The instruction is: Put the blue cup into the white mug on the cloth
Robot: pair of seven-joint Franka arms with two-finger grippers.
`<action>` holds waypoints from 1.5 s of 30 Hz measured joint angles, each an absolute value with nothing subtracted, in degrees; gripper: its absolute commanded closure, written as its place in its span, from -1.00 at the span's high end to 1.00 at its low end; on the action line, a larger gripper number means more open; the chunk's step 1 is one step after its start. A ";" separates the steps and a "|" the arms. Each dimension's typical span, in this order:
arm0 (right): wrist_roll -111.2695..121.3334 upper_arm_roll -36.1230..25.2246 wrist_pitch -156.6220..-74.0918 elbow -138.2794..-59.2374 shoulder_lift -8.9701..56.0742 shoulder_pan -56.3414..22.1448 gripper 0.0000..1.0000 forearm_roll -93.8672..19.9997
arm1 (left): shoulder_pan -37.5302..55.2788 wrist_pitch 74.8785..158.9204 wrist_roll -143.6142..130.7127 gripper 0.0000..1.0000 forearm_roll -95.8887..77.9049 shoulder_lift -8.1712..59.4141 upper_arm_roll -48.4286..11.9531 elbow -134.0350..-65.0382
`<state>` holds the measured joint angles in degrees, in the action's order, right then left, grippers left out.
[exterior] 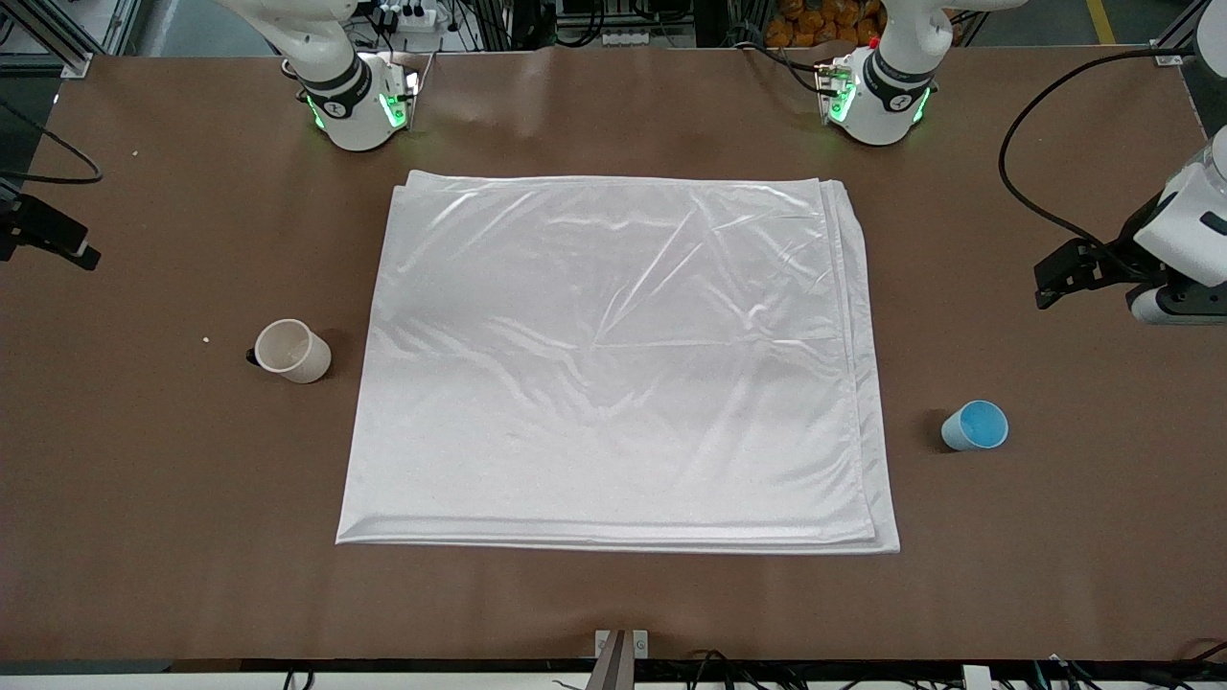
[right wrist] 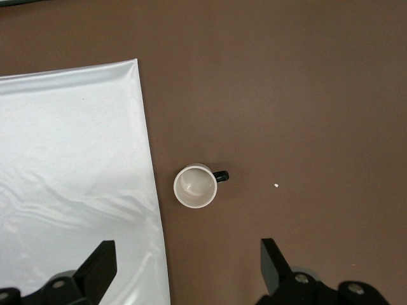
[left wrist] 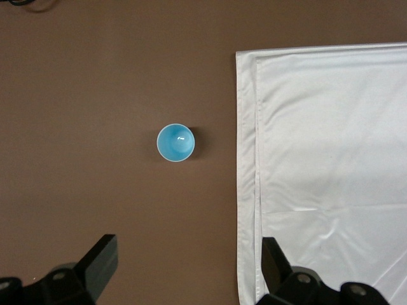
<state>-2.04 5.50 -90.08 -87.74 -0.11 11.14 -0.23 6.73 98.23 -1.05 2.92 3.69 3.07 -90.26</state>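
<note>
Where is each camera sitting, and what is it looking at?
Front view: high up across the table, facing both arm bases; shows the cloth, mug, cup and left gripper.
Left wrist view: on the left arm's wrist, looking straight down at the cup; its open fingers show.
Right wrist view: on the right arm's wrist, looking down at the mug; its open fingers show.
Both wrist views share the cloth's edge.
</note>
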 measured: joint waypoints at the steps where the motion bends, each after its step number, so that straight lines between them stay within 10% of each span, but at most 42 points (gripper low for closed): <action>1: -2.04 5.55 -90.16 -87.78 -0.11 11.03 1.00 -0.20 | 6.74 98.23 -1.04 1.00 2.92 3.69 3.07 -90.26; 23: -2.05 5.83 -91.78 -88.99 -0.11 10.65 1.00 -0.03 | 6.31 98.23 1.40 1.00 2.92 4.63 3.34 -91.61; 45: -1.96 5.94 -98.71 -96.11 -0.12 10.59 1.00 -0.02 | 1.42 109.54 3.34 1.00 4.77 21.03 4.41 -92.14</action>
